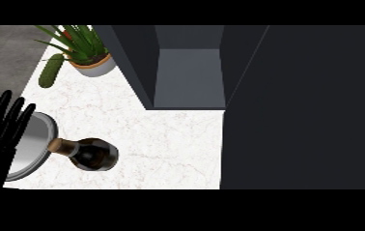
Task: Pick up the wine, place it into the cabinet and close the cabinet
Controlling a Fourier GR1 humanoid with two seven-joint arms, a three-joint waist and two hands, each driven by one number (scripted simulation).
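The wine bottle (91,153) stands on the white marble tabletop (164,138), seen from above, its corked neck leaning toward ten o'clock, touching the rim of a grey plate (35,148). The left robot hand (13,123), fingers straight and holding nothing, rests at nine o'clock of the bottle, just beyond the plate; no right hand shows. The open cabinet (189,78) lies at one o'clock, so I judge the left nearer

dark wine bottle (91,154), white marbled counter (167,138)
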